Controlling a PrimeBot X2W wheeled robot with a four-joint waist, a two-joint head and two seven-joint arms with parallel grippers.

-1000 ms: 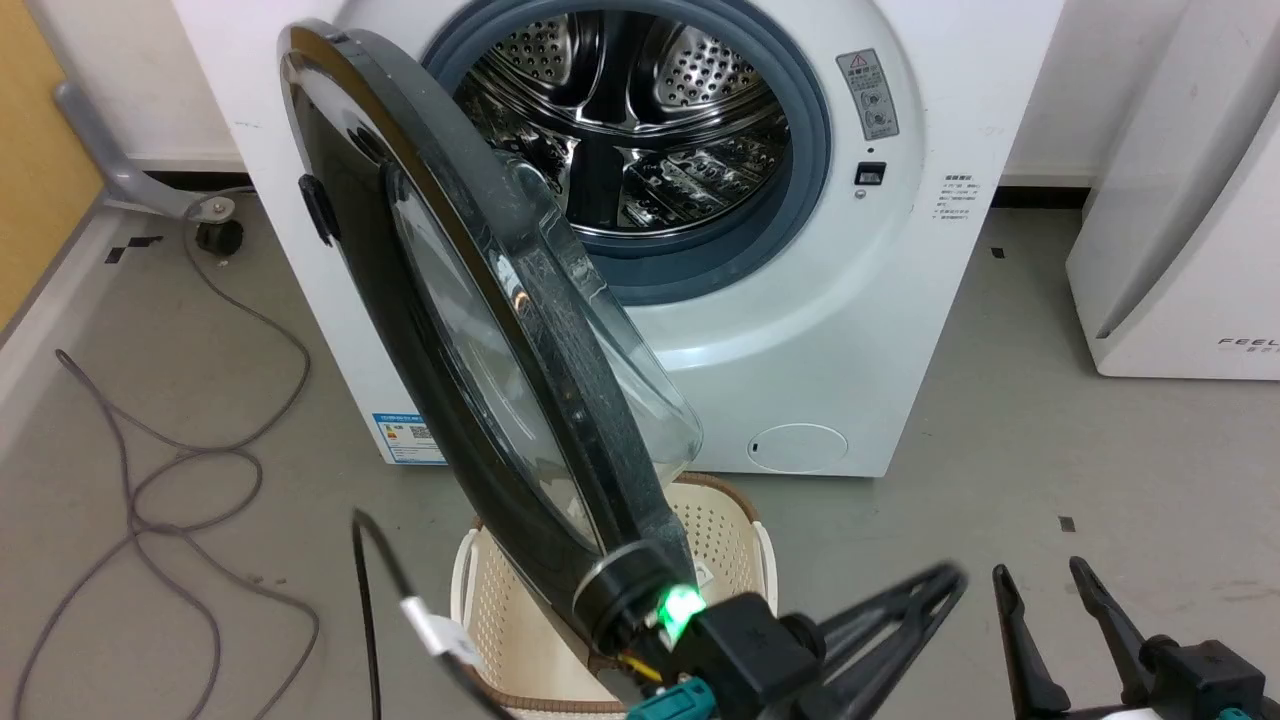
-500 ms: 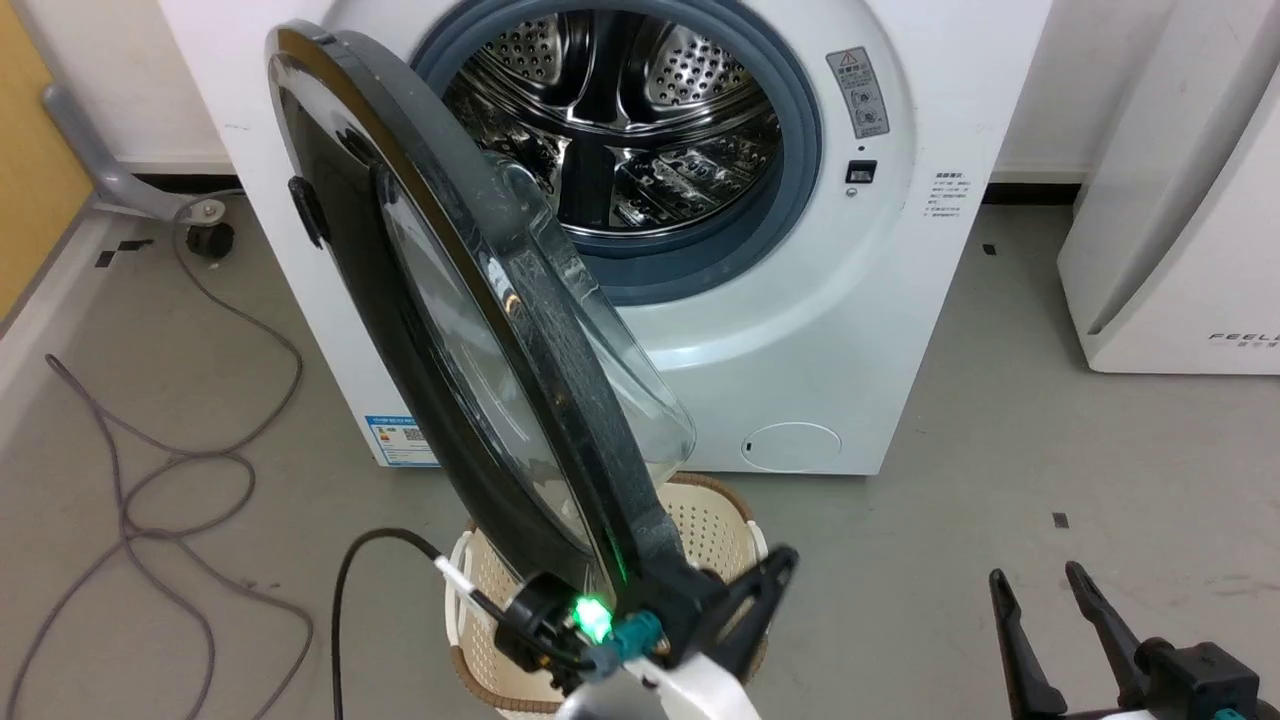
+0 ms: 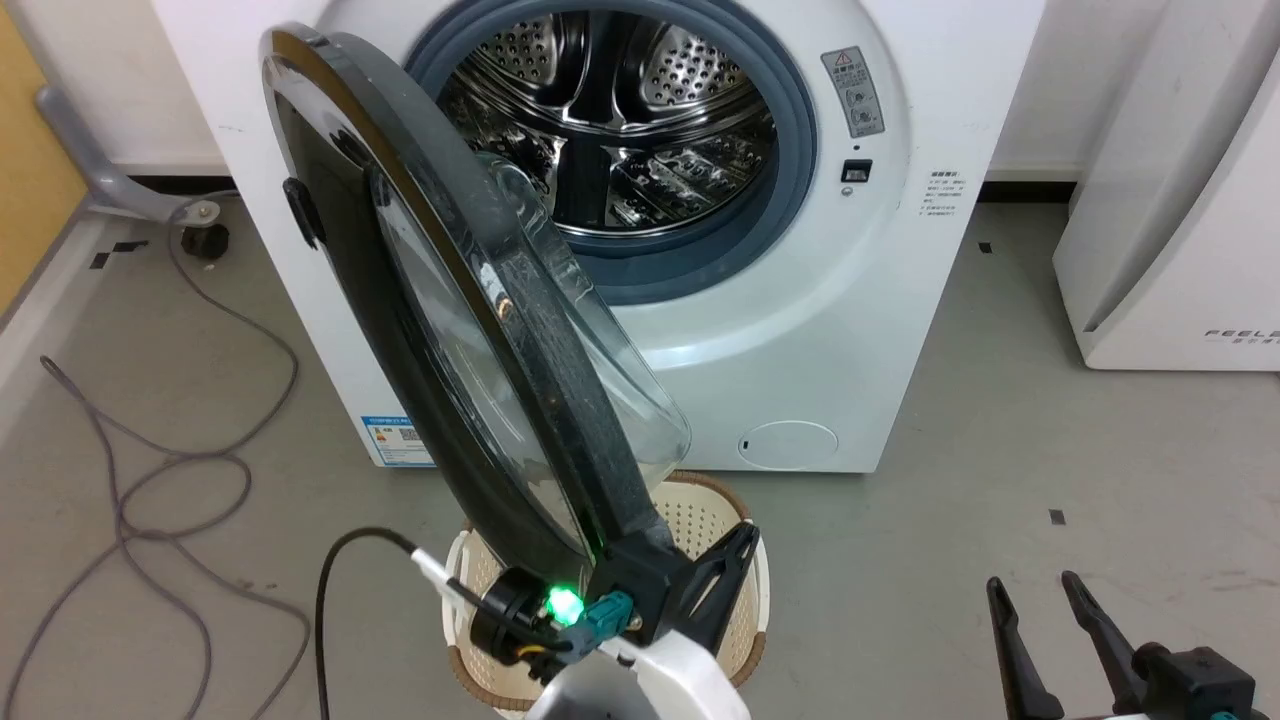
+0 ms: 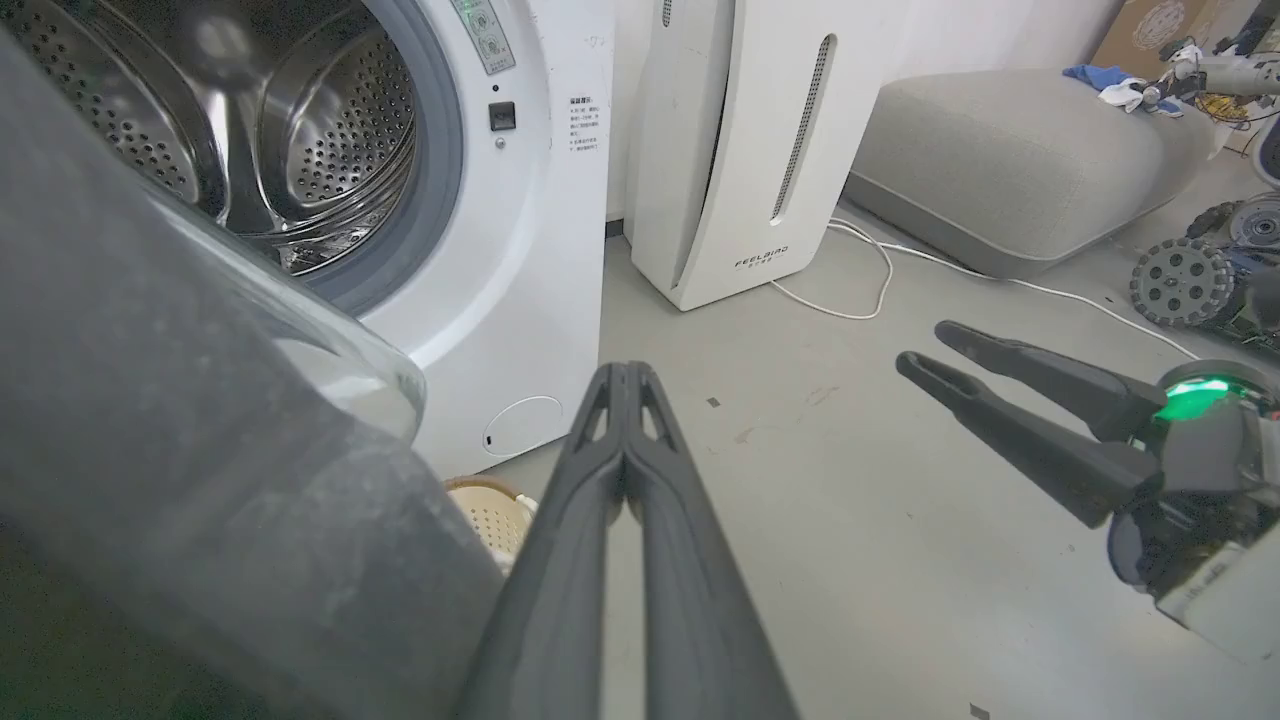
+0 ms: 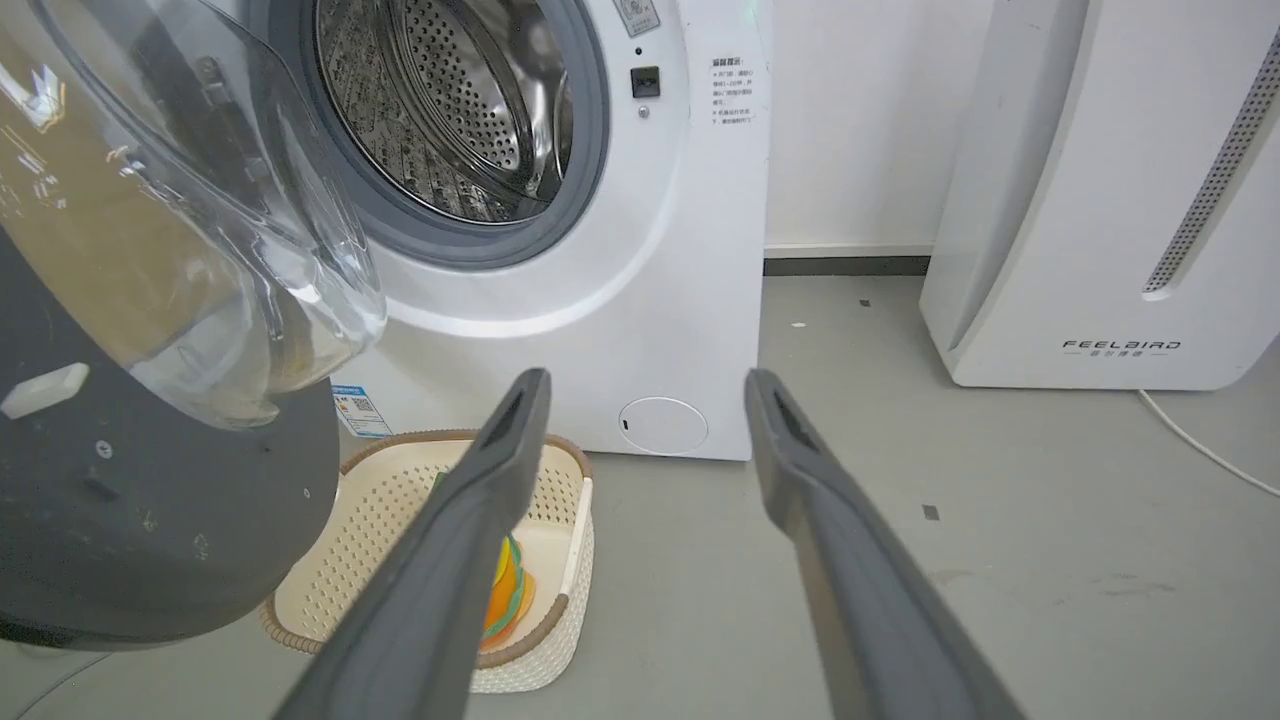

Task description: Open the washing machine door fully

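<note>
Black washing machine door [image 3: 480, 330] stands half open, edge-on from upper left to lower centre of the head view. Left end effector [image 3: 742, 542], fingers together, is just right of its lower rim; right end effector [image 3: 1032, 590], fingers apart, is far at lower right.

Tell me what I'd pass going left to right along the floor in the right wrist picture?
washing machine door → basket → round cap on the machine's front → white appliance

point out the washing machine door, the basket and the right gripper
washing machine door [image 3: 560, 400]: head view, dark inner rim
basket [image 5: 380, 510]: right wrist view, perforated inner wall
right gripper [image 5: 645, 378]: right wrist view, midway between fingertips
</note>
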